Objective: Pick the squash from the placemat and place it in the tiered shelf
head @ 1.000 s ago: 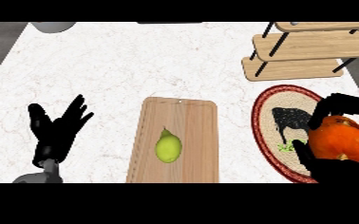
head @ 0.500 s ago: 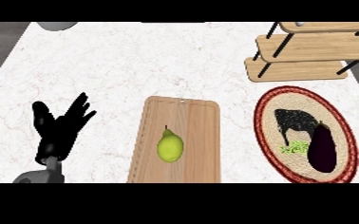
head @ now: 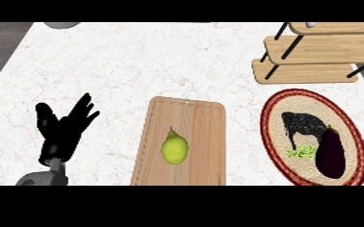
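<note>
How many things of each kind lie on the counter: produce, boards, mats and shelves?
Produce: 2, a yellow-green fruit and a dark purple vegetable
Cutting board: 1
Placemat: 1
Tiered shelf: 1
Total: 5

- We log the setting as a kitchen worktop, seen steeply from above.
- Surface: a white, marble-veined counter fills most of the view.
- 1 wooden cutting board lies on the counter, with 1 yellow-green fruit on it.
- 1 round woven placemat with a red rim sits just right of the board and carries 1 dark purple vegetable.
- 1 tiered shelf of light wood on dark legs stands at the far right.
</note>
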